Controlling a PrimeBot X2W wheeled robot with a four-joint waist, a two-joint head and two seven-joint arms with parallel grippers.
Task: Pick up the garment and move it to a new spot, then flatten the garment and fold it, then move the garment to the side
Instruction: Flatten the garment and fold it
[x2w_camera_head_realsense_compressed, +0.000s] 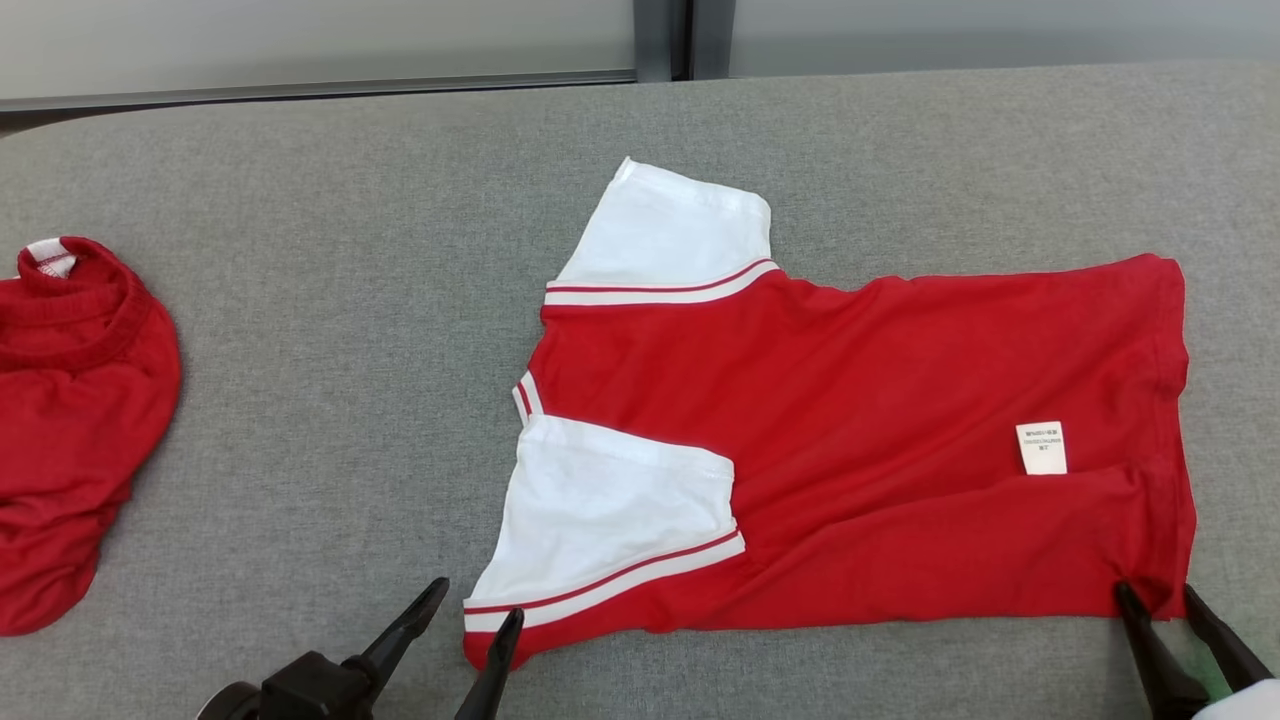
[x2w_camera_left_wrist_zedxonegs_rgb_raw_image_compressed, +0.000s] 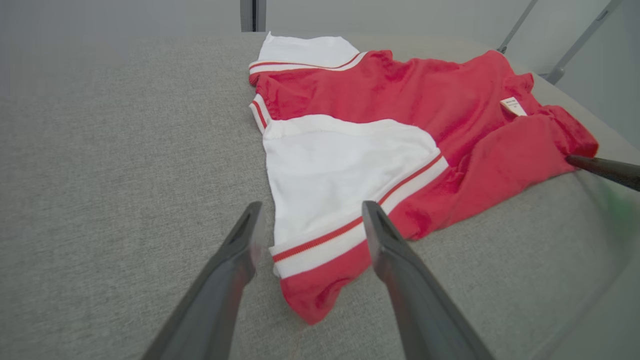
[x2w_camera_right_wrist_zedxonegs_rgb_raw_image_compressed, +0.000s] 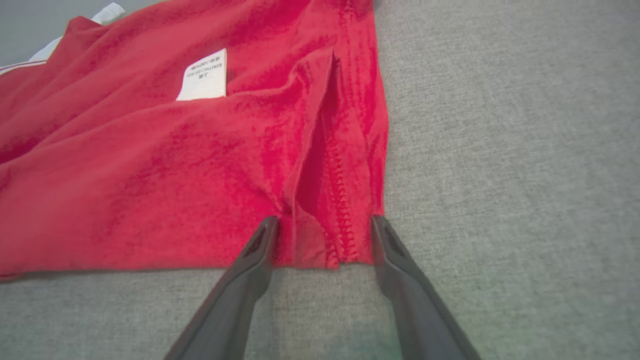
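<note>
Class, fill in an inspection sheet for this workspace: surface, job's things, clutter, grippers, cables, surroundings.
Surface: grey fabric-covered table, flat.
Job's things: red and white shirt lying spread, near edge folded over, white care label showing.
Clutter: second red garment bunched at the table's left.
Grippers: left gripper open, fingers astride the shirt's near sleeve corner; right gripper open, fingers astride the near hem corner.
Cables: nothing seen.
Surroundings: pale wall with a dark post behind the table.
</note>
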